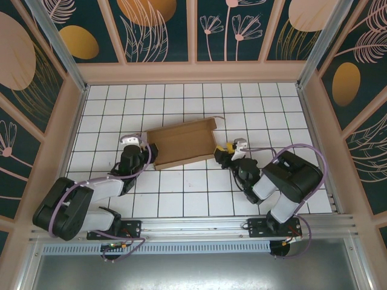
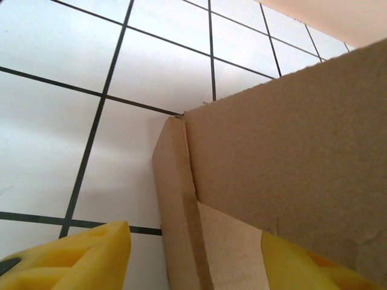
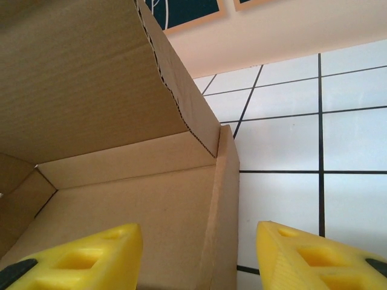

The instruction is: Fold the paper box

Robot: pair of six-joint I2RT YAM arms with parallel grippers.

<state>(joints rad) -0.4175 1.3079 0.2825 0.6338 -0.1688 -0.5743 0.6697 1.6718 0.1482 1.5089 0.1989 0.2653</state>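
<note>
Checking in from the remote station. The paper box [image 1: 183,144] sits around the middle of the white gridded counter [image 1: 181,199], turned a bit so its long side runs up toward the right. It's between the two arms, one at each short end.

It's plain brown corrugated cardboard with no print or tape. From above it reads as a shallow tray, with one long panel standing up along the far side. The right wrist cam looks into the inside. I can see a flat floor, a low wall at the back, the tall panel leaning overhead with a ragged, toothed cut edge, and a doubled-over end wall on the right. The left wrist cam gets the outside of the other end, where a narrow end wall meets a big smooth face at a corner and a thin seam gap runs between them.

The left gripper [image 2: 193,266] is parted, with its yellow fingers [image 2: 66,260] on either side of that end wall. There's bare tile between the left one and the cardboard.

The right gripper [image 3: 199,254] is likewise apart. It straddles its end wall with one finger inside the tray and one outside, and it isn't pinching anything.
</note>
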